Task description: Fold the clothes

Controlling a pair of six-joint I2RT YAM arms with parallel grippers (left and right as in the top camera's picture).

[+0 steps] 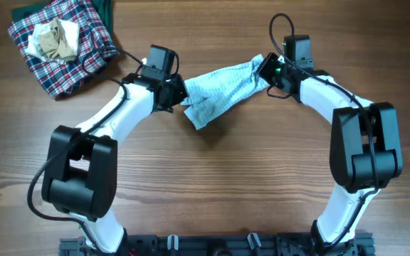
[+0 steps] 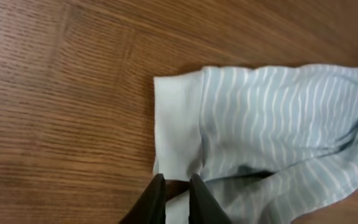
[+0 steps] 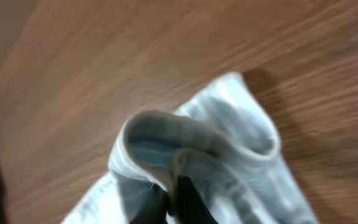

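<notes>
Overhead: striped pants (image 1: 223,89) stretched between both grippers, right of the plaid cloth (image 1: 84,50).
Right gripper (image 1: 265,71), farthest from the plaid, is clamped on a banded opening; left gripper (image 1: 179,94), nearer it, has narrowly parted jaws at the white cuff; whether it grips, I cannot tell; a loose cuff would likely slip free and bunch the fold.

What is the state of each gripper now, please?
The left gripper is slightly open, at a cuff edge of the pants.
The right gripper is closed on the pants, at a bunched edge.
</notes>
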